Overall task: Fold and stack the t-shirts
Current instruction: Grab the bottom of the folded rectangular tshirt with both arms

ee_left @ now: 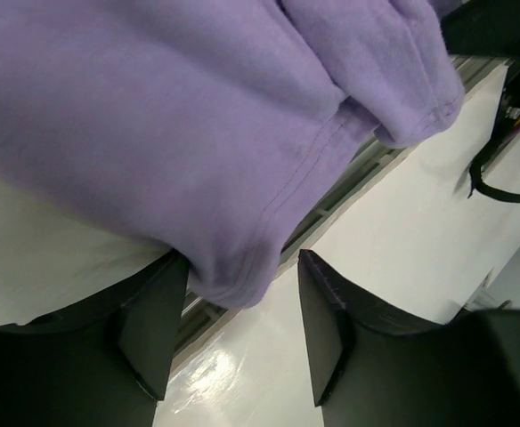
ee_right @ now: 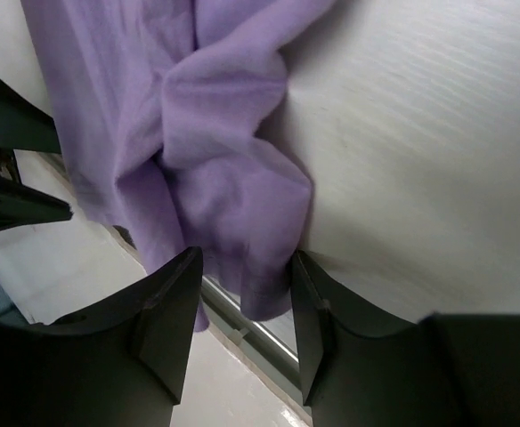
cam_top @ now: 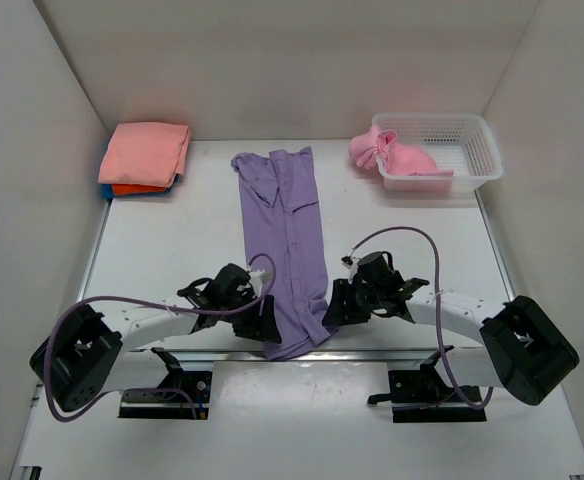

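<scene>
Hem of the lavender-purple t-shirt (cam_top: 284, 235) sits between two robot grippers at the near edge of the white table (cam_top: 172, 250). The shirt lies as a long, narrow strip down the middle of the table, collar at the far end.

The left gripper (cam_top: 269, 325) is at the cloth's near left corner and the right gripper (cam_top: 330, 308) at its near right corner. In the left wrist view the fingers (ee_left: 153, 329) are spread apart, with a rumpled fold of hem in the gap touching one of them. The right wrist view shows much the same: fingers (ee_right: 173, 311) apart, bunched purple cloth between them.

At far left, a folded salmon-pink t-shirt (cam_top: 147, 150) tops a stack, with edges of an orange t-shirt (cam_top: 132, 189) and a blue t-shirt (cam_top: 175, 184) showing beneath. At far right, a light pink t-shirt (cam_top: 412, 160) drapes over the rim of a white mesh basket (cam_top: 477, 150).
</scene>
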Action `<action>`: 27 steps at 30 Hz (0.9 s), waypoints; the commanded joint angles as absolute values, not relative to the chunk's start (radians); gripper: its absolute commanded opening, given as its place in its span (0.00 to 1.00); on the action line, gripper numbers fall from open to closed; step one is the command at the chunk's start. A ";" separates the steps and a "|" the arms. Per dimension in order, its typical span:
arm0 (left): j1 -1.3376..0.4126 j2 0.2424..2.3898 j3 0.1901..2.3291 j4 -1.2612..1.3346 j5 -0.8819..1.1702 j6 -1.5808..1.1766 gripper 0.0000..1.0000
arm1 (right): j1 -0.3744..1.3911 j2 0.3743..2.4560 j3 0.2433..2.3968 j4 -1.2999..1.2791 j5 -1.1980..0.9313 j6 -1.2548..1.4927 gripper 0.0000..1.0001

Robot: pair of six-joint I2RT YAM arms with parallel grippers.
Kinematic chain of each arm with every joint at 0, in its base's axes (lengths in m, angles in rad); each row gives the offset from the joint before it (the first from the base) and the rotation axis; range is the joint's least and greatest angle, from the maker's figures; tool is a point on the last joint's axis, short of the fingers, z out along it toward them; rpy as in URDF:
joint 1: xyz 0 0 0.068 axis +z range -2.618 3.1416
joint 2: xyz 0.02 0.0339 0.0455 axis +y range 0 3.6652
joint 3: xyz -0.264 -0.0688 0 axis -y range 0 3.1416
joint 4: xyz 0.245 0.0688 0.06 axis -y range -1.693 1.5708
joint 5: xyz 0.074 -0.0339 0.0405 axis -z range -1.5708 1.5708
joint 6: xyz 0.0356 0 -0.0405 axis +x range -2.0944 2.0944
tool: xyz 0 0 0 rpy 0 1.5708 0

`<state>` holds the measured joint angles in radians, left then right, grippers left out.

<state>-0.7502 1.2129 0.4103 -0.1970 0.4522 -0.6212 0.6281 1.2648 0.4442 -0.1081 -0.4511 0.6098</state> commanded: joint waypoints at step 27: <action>-0.742 1.002 0.310 -0.387 0.405 -0.652 0.00 | 0.715 1.252 0.411 -0.212 -0.426 0.629 0.00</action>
<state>-0.7292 1.0130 0.3176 -0.3359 0.3874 -0.6479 0.6922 1.2896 0.4294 -0.1291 -0.4610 0.6281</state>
